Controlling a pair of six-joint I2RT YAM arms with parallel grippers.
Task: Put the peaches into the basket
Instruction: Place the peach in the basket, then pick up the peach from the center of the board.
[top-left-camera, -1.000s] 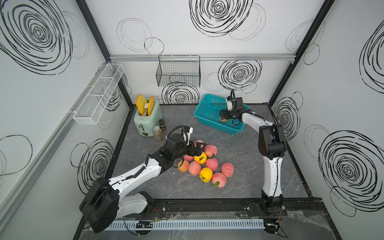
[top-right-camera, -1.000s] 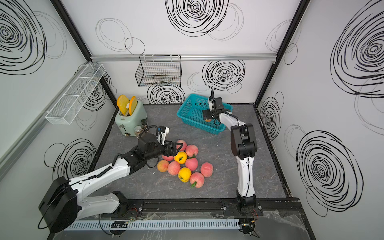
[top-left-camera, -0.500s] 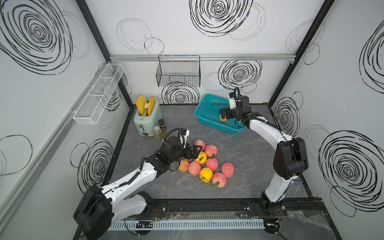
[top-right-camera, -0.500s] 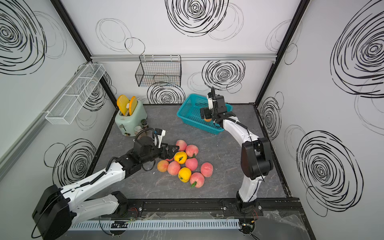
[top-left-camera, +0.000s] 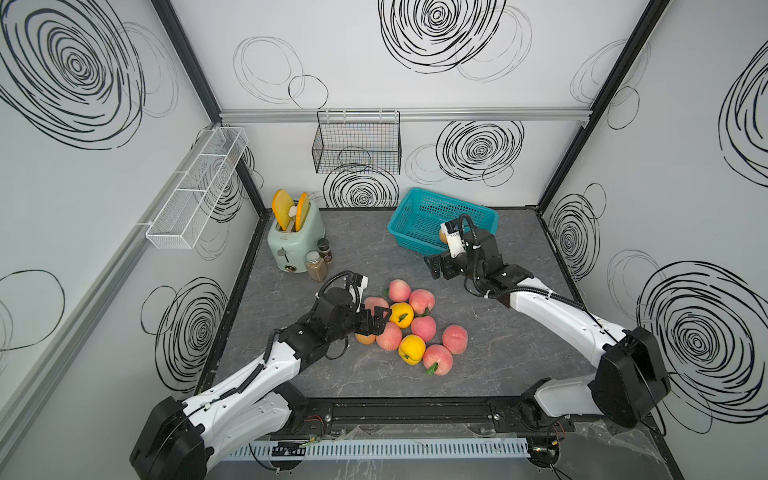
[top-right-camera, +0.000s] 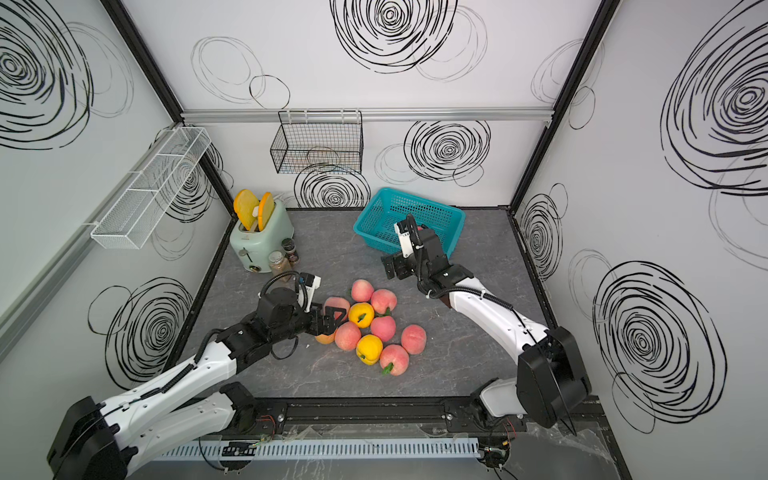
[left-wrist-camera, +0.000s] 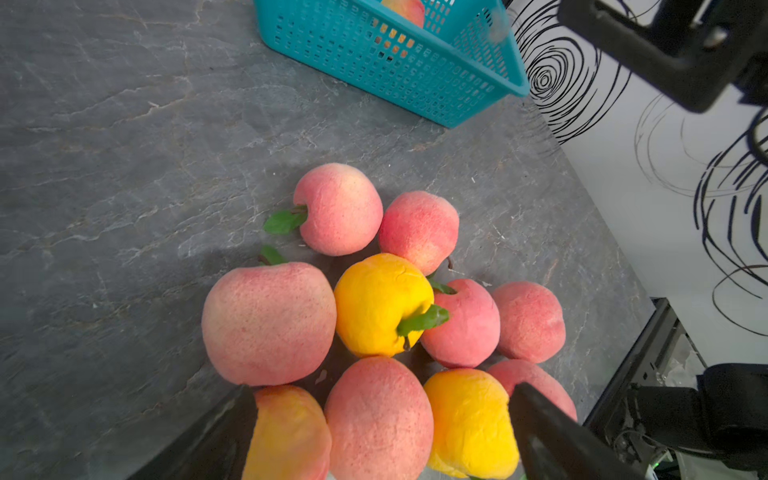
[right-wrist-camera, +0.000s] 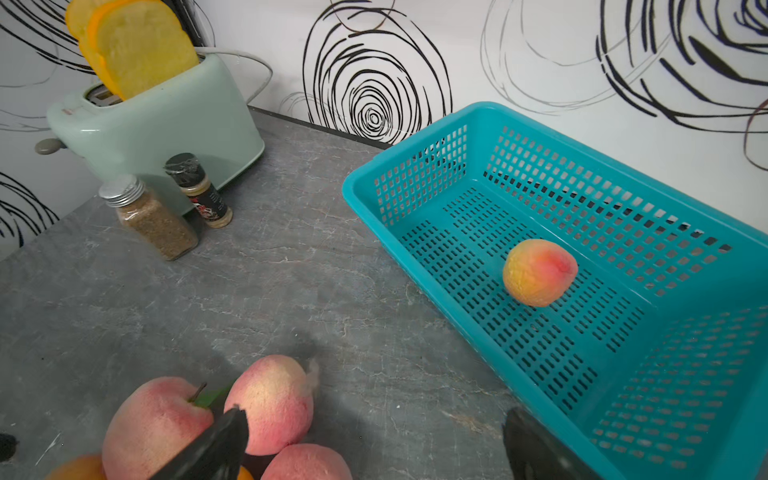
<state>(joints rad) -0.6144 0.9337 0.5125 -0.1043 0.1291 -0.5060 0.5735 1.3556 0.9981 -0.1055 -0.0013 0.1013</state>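
In both top views the left gripper (top-left-camera: 376, 321) gapes over the peaches (top-left-camera: 415, 328) heaped on the table (top-left-camera: 507, 357). The right gripper (top-left-camera: 438, 266) hangs wide and empty between heap and basket (top-left-camera: 415, 240). Left wrist: jaws straddle a pink peach (left-wrist-camera: 378, 415). Right wrist: one peach (right-wrist-camera: 539, 272) lies in the basket. They look light, foamy and prone to rolling, so grip across the middle.

Lab booth staged as kitchen, swirl-printed walls (top-left-camera: 374, 95), toaster (top-left-camera: 293, 245), spice jars (top-left-camera: 314, 266), grey counter (top-left-camera: 365, 249)
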